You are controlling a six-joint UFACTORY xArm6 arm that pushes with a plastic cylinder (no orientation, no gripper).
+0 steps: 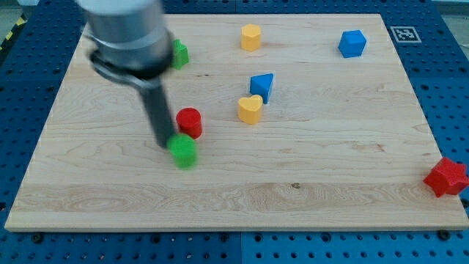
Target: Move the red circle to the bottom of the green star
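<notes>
The red circle [189, 121] stands left of the board's middle. A green block [183, 150] lies just below it, almost touching; it is blurred and I cannot make out its shape. A second green block [179, 53] sits near the view's top, partly hidden behind my arm, shape unclear. My tip [164, 144] is down on the board at the lower green block's upper left edge, just below and left of the red circle.
A yellow heart [250, 108] and a blue triangular block [261, 85] sit right of the red circle. A yellow block [250, 37] and a blue cube [352, 43] are near the top. A red star [446, 177] lies at the board's right edge.
</notes>
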